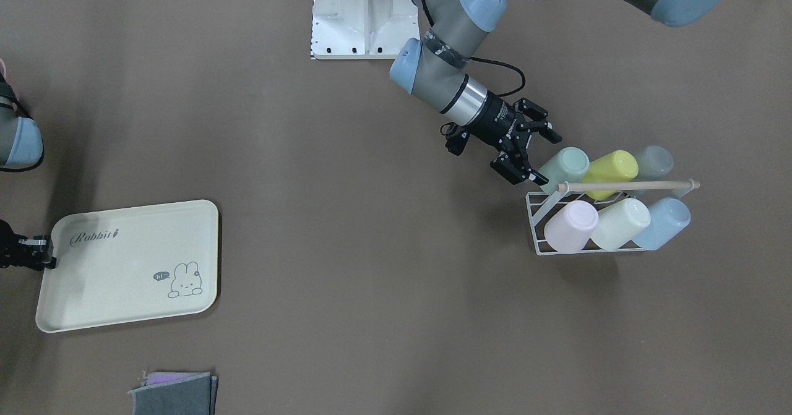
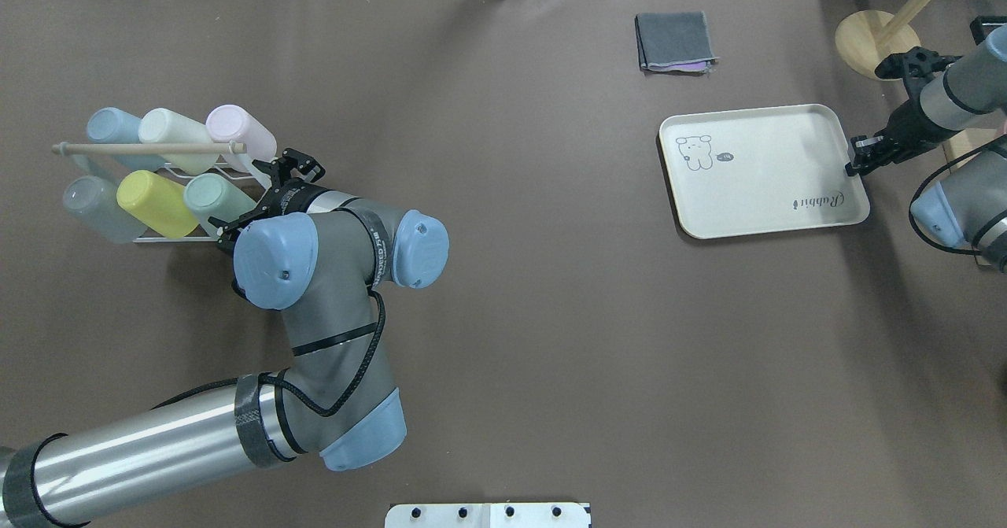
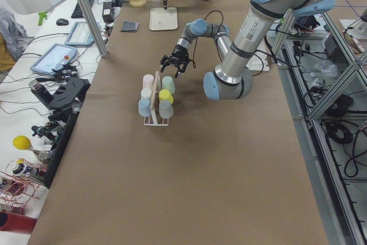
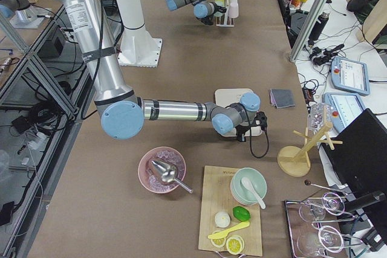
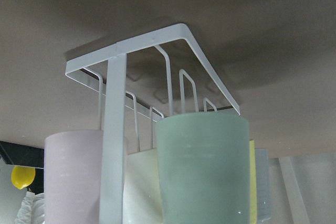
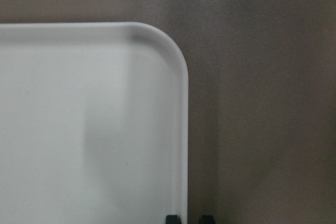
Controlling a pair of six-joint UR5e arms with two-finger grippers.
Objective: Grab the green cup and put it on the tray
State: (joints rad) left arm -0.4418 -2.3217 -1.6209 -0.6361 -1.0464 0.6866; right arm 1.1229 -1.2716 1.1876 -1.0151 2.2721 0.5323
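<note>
The green cup (image 1: 566,166) lies tilted on a white wire rack (image 1: 588,251), at the end of its back row, beside a yellow cup (image 1: 612,167). My left gripper (image 1: 544,156) is open, its fingertips on either side of the cup's near end, apart from it. The cup fills the lower middle of the left wrist view (image 5: 202,171). The cream tray (image 1: 124,266) with the bunny drawing lies flat on the far side of the table. My right gripper (image 1: 49,259) sits at its short edge, fingers close together over the rim (image 6: 184,129).
The rack also holds pink (image 1: 570,226), cream (image 1: 620,223), blue (image 1: 662,223) and grey (image 1: 654,161) cups under a wooden handle bar (image 1: 625,186). Folded grey cloths (image 2: 675,40) lie beyond the tray. A wooden stand (image 2: 873,44) is by the right arm.
</note>
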